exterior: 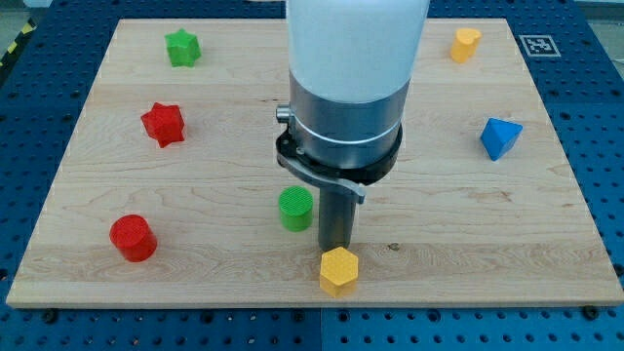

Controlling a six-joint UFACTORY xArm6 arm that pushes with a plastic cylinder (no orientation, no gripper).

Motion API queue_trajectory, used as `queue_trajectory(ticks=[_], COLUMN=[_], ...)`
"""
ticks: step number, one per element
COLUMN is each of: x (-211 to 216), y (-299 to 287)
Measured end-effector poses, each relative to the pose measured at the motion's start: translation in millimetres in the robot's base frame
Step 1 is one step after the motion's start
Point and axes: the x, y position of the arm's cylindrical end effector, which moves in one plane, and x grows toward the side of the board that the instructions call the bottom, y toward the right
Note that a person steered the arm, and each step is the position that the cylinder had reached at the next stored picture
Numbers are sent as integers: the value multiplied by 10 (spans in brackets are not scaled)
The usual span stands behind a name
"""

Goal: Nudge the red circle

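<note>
One upright rod, my tip (334,247) touching yellow hexagon (339,271).

Board: we see a pale wooden table top (468,224).
Ten to eleven o'clock: green star (181,47), red star (163,124).
Eight o'clock: red circle (133,238).
Centre: green circle (295,209).
Six o'clock: yellow hexagon (338,270), my tip (334,250) just behind it.
One to two o'clock: yellow block (466,44), blue block (500,137).

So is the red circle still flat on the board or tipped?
Flat. The red circle stands on its round base, top face level, near the view's bottom left. My tip is far to its right, by the yellow hexagon.
</note>
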Motion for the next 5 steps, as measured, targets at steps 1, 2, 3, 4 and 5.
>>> queue_trajectory(ticks=[1, 2, 3, 4, 5], x=[-246, -591, -501, -462, -612], y=[-249, -467, -490, -806, -1315])
